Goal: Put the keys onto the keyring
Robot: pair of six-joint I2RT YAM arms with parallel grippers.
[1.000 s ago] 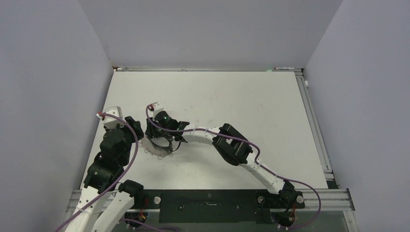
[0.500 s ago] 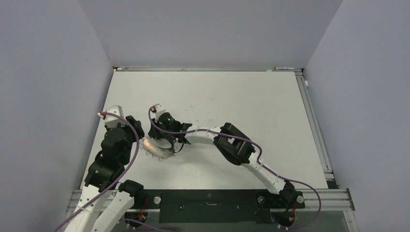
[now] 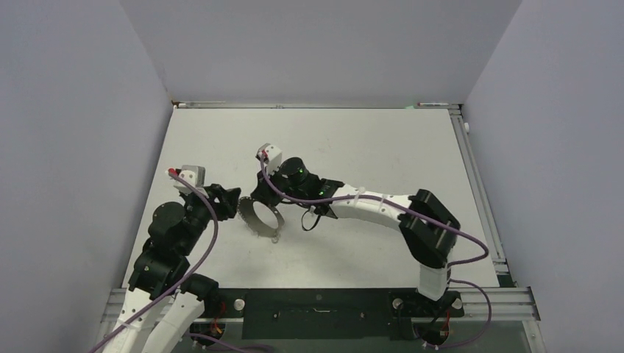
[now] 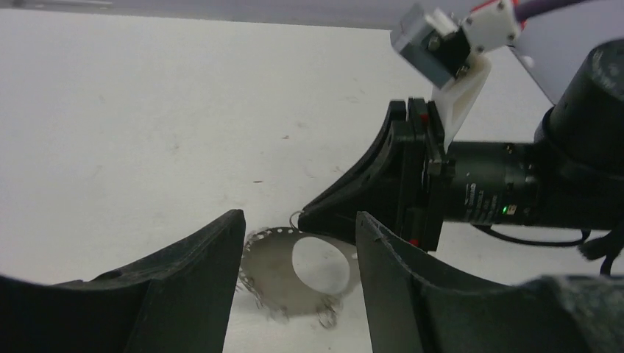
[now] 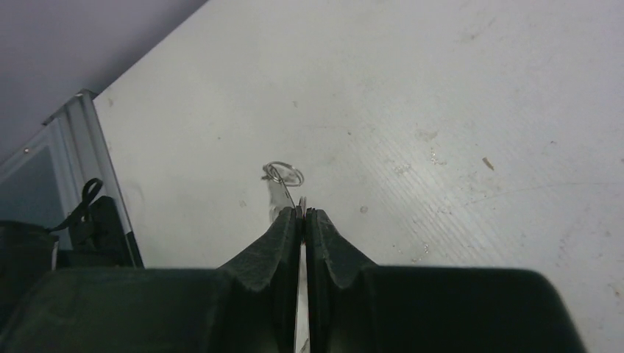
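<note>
The keyring (image 3: 252,227) is a thin silver hoop with small loops along its rim, held tilted just above the table. My right gripper (image 3: 258,201) is shut on its upper rim. In the right wrist view the fingertips (image 5: 302,213) pinch thin silver wire, and one small loop (image 5: 284,174) sticks out past them. My left gripper (image 3: 229,203) is open just left of the hoop. In the left wrist view the hoop (image 4: 274,234) lies between and beyond the spread left fingers (image 4: 199,279), with the right gripper's tip (image 4: 313,218) on its far rim. No black-headed key is in view.
The white table (image 3: 368,154) is walled on three sides, with a metal rail (image 3: 482,198) along its right edge. The right arm (image 3: 368,206) stretches across the middle, with a black strap (image 3: 309,220) hanging under its wrist.
Both grippers have moved to the right. The hoop has gone with the right gripper, and the right arm's elbow has swung far right. The left gripper now stands left of the hoop.
</note>
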